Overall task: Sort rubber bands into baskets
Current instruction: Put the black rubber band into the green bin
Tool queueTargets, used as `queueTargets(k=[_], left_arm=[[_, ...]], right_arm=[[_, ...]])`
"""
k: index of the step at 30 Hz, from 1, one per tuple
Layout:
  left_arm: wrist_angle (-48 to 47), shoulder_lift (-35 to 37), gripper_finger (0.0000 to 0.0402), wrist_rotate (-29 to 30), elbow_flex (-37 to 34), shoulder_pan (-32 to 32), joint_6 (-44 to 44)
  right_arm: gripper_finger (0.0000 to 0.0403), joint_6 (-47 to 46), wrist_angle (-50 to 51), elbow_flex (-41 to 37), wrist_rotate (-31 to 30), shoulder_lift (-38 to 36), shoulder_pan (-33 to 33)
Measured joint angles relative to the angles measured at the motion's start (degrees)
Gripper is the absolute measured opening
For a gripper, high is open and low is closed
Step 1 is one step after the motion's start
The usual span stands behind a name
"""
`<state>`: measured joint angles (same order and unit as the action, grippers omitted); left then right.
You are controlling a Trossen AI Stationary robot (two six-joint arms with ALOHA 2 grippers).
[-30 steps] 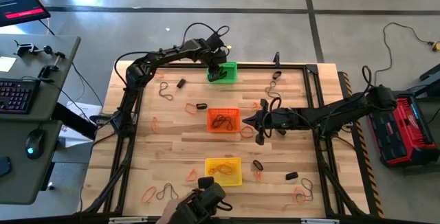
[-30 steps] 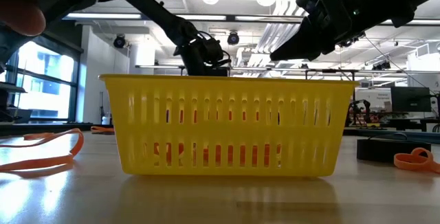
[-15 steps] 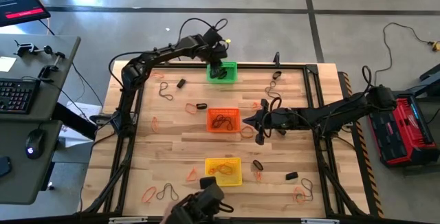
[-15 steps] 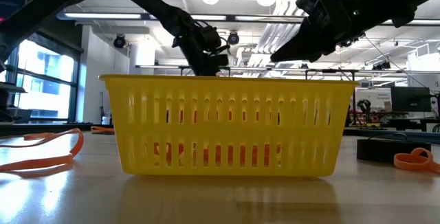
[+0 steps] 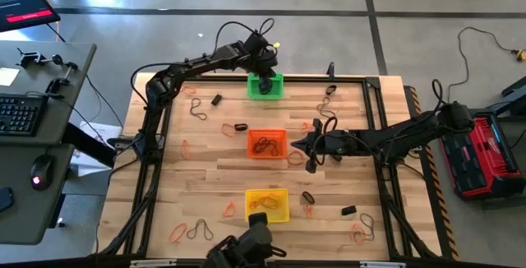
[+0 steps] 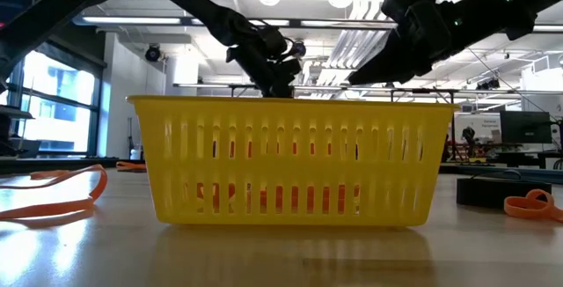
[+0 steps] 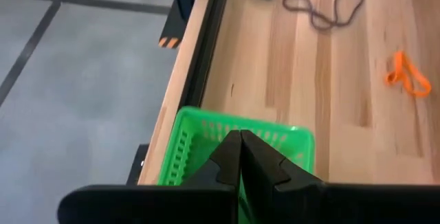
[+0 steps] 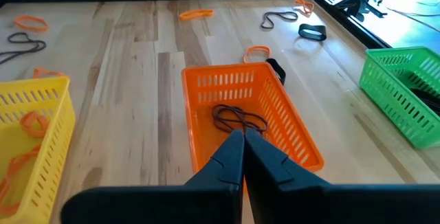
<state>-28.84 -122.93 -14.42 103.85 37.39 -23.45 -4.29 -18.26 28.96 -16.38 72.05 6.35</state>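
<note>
The green basket [image 5: 265, 85] stands at the table's [image 5: 214, 177] far edge, and our left tool [image 5: 266, 77] hangs over it, clenched and empty. A second ago it stood open; now the fingers meet. We should lift straight up before seeking another band. Our right tool [image 5: 306, 145], clenched, waits beside the orange basket [image 5: 267, 144].

Two dark, near-black jointed arms, slim tubular links with bulkier joint housings. Left arm [image 5: 197, 64] upper left of the high view, loose black cable loops [image 5: 246, 34] above its wrist. Right arm [image 5: 394, 136] right of centre, black cable curling beside it. Wrist views: matte black wedge-shaped fingers [image 8: 234, 162] on a black crossbar.
</note>
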Motion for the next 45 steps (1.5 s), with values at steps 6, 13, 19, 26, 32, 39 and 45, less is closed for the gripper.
queueTargets(k=[6, 13, 19, 26, 32, 39, 45], left_arm=[[3.02, 0.00, 0.0000, -0.38, 0.00, -0.78, 0.84], [6.67, 0.00, 0.0000, -0.47, -0.12, -2.30, 1.68], [21.45, 4.42, 0.0000, -1.12, -11.93, -3.43, 4.27], [29.69, 15.68, 0.0000, -1.59, -29.39, -3.33, 3.39], [36.56, 25.92, 0.0000, -5.80, -42.42, -4.40, 2.54], [45.99, 35.96, 0.0000, -11.34, -56.16, -5.44, 5.40], [52.67, 41.23, 0.0000, -13.97, -65.72, -8.04, 6.80]], right_arm=[[0.0000, -0.19, -7.41, -3.98, 0.01, 0.00, -0.35], [0.0000, -1.56, -12.83, -8.54, -0.02, 0.00, -2.98], [0.0000, -0.80, -13.12, -8.82, 0.01, 0.00, -3.43], [0.0000, 0.69, -13.75, -8.82, 0.28, 0.00, -3.53], [0.0000, 0.24, -15.35, -8.82, 0.98, 0.00, -3.74], [0.0000, -0.84, -15.44, -8.82, 1.58, 0.00, -3.74], [0.0000, -2.37, -15.39, -8.78, 1.86, 0.00, -3.73]])
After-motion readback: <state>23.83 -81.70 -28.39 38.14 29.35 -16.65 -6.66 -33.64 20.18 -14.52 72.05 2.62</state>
